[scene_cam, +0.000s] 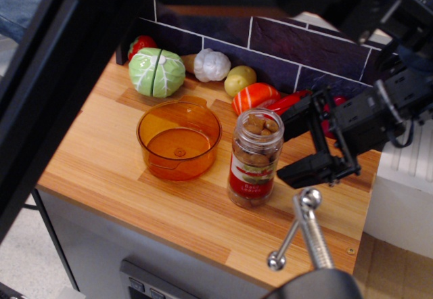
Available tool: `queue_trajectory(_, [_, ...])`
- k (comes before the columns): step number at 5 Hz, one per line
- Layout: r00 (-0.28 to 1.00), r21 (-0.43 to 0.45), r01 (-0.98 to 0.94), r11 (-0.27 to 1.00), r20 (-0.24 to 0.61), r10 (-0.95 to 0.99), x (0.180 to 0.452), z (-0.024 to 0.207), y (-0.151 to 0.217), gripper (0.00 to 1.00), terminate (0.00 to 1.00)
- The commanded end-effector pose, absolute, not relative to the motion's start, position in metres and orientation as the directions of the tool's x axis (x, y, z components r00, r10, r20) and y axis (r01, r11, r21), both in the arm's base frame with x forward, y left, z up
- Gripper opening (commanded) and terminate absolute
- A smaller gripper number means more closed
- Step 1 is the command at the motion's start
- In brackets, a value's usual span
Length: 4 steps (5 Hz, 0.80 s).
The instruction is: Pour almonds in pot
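open gripper [292, 143] just right of almonds [256, 155], pot [178, 139] left, near counter front edge

On the wooden counter [101, 157], along the dark tiled back wall [270, 38], there stand in a row a small red vegetable [140, 44], a green cabbage [157, 72], a white garlic [212, 65], a yellowish potato [239, 80] and an orange-red striped piece [254, 97], close together.

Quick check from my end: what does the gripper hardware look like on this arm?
The gripper is all black, with two long flat angular fingers on a boxy black frame. The arm behind it is black too, with dark cables looping near the wrist. No markings are legible.
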<state>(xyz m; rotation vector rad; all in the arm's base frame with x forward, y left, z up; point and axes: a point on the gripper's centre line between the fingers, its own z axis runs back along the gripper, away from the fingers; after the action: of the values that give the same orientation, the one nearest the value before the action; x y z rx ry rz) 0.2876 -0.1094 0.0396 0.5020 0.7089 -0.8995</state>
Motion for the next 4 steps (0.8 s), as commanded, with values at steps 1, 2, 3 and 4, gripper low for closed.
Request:
queue_trajectory(1, [0.449,0.144,0.838,0.527,-0.73,-0.515,0.265,0.04,-0.096,1.0,0.0])
queue_trajectory(2, [0.452,0.179,0.841,0.51,-0.749,-0.484,0.257,0.036,-0.085,1.0,0.0])
queue_trajectory(3, [0.43,0.157,0.848,0.506,-0.761,-0.485,0.251,0.037,-0.083,1.0,0.0])
queue_trajectory(4, [0.414,0.065,0.85,0.522,-0.694,-0.589,0.247,0.046,-0.087,0.0,0.0])
